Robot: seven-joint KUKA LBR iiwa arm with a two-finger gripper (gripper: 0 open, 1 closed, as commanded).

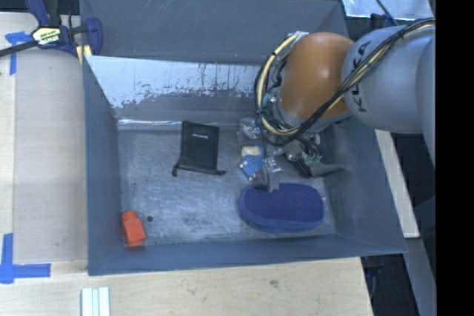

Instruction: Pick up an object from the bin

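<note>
- In the camera view, the arm [389, 85] is seen entering from the right, with its orange wrist cover [315, 78] hanging over the right half of the grey bin [100, 181].
- The gripper [271, 175] is lowered close to the bin floor, right of the middle. Whether it is released or clenched cannot be told.
- Its tip is placed at the upper left edge of a dark blue oval pad [289, 207], which lies flat close to the front wall.
- A small heap of pale and blue bits [250, 158] is crowded just left of the gripper, and a dark tool-like thing [320, 166] lies just to its right, so little room is left there.
- A black flat rectangle [200, 146] lies near the middle, apart from the heap, with bare floor around it.
- A small orange block [133, 228] sits in the front left corner near the wall, well apart from everything else.
- Open floor is left between the rectangle and the block.
</note>
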